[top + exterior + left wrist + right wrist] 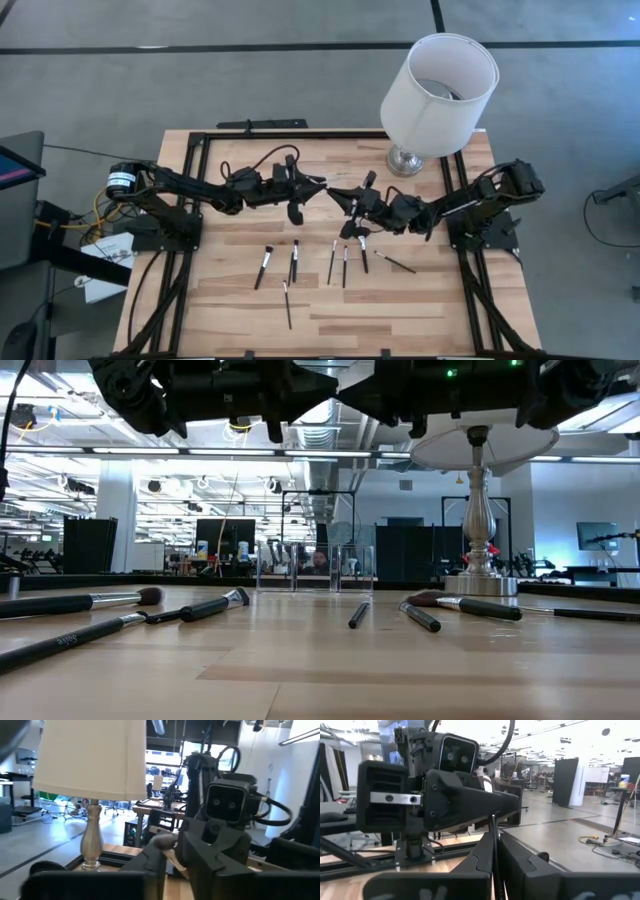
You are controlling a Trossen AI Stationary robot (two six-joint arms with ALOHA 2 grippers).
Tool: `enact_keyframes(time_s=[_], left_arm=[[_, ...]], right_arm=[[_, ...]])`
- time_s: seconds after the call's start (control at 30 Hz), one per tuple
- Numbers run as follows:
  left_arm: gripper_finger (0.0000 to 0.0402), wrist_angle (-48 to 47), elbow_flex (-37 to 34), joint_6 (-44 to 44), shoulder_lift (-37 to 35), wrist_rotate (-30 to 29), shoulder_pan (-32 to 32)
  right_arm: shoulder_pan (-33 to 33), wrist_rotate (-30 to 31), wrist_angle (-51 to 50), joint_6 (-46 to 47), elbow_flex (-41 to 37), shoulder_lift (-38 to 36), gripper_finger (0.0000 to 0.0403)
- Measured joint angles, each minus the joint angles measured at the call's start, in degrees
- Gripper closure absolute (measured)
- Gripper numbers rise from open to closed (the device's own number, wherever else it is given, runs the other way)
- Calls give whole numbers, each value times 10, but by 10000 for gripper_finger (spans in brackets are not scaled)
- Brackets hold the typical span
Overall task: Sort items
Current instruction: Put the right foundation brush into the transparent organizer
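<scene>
Seven makeup brushes (293, 262) lie in the lower middle of the high view; the low view cuts several off at its edges. A thin black handle (494, 851) shows pinched in the right gripper (495, 870) (only its wrist view shows this). The left gripper (320, 184) is nearly closed. The lamp (437, 85) stands upper right.

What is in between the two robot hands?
A thin black makeup brush, pinched in the right gripper and reaching up to the left gripper. The right wrist view shows it best.
</scene>
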Motion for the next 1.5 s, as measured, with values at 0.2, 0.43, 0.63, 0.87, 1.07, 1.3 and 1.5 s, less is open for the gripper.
enact_keyframes(time_s=[0.2, 0.43, 0.63, 0.87, 1.07, 1.3, 1.5], left_arm=[[385, 2, 0, 4, 0, 4, 0], [380, -30, 0, 4, 0, 5, 9], [378, -85, -1, 3, -6, 10, 41], [387, -341, 0, 3, -130, -11, 89], [382, -576, 0, 33, -232, -77, 107], [378, -605, 0, 33, -196, -97, 107], [387, -572, 0, 52, -121, -127, 107]], right_arm=[[-7, -3, -4, -7, 0, 0, 367], [-5, 56, -18, -30, 0, -3, 339], [31, 187, -16, -144, 0, -27, 321], [65, 293, -87, -167, 0, -69, 315], [61, 293, -148, -123, 0, -103, 315], [43, 282, -200, -56, 0, -113, 316], [33, 214, -256, 3, 0, -113, 316]])
